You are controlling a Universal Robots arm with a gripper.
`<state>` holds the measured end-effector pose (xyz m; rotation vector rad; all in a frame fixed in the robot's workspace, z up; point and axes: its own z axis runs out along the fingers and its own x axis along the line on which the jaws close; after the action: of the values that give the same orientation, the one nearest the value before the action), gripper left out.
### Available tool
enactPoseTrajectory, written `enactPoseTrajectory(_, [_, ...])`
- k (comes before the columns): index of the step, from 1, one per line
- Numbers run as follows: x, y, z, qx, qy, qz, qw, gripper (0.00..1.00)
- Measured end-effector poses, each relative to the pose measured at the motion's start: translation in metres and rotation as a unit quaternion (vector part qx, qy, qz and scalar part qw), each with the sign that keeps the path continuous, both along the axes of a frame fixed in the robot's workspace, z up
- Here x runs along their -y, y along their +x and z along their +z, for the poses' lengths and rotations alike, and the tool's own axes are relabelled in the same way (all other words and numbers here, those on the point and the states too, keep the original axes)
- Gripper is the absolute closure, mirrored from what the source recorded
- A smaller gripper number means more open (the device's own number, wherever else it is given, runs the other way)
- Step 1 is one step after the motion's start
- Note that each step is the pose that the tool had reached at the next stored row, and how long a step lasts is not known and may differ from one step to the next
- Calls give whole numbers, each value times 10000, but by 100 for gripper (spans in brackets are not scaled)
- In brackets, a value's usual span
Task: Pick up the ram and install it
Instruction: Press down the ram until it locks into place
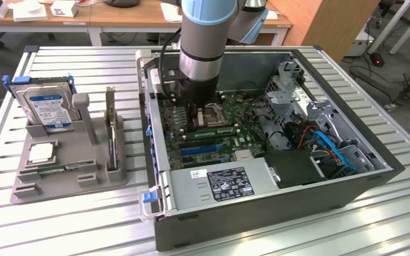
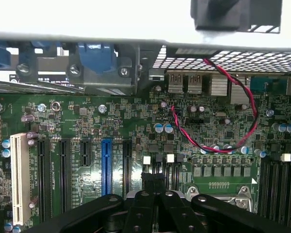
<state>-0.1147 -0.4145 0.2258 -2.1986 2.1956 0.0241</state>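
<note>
The ram (image 1: 54, 169) looks like a narrow green stick lying flat in a front slot of the grey holder (image 1: 27, 186), at the exterior view's left. My gripper (image 1: 203, 113) hangs inside the open computer case (image 1: 262, 224), low over the motherboard (image 2: 136, 121) by the processor socket (image 2: 233, 194), far from the ram. In the wrist view its black fingers (image 2: 140, 206) are pressed together, and the gripper (image 2: 155, 196) is shut with no green board between them. Dark empty memory slots (image 2: 276, 187) lie beside the socket.
The holder also carries a silver-and-blue hard drive (image 1: 48, 109), an upright card with a metal bracket (image 1: 111, 133) and a square chip (image 1: 41, 153). In the case are a power supply (image 1: 223, 184), blue cables (image 1: 333, 152), a drive cage (image 1: 290, 88) and a blue expansion slot (image 2: 106, 165). A red-black wire (image 2: 252, 121) loops over the board.
</note>
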Motion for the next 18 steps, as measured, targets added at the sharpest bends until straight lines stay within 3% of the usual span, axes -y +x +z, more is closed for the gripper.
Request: enactPoseTrajectory(18, [3, 0, -23, 0, 0, 0, 10000, 91])
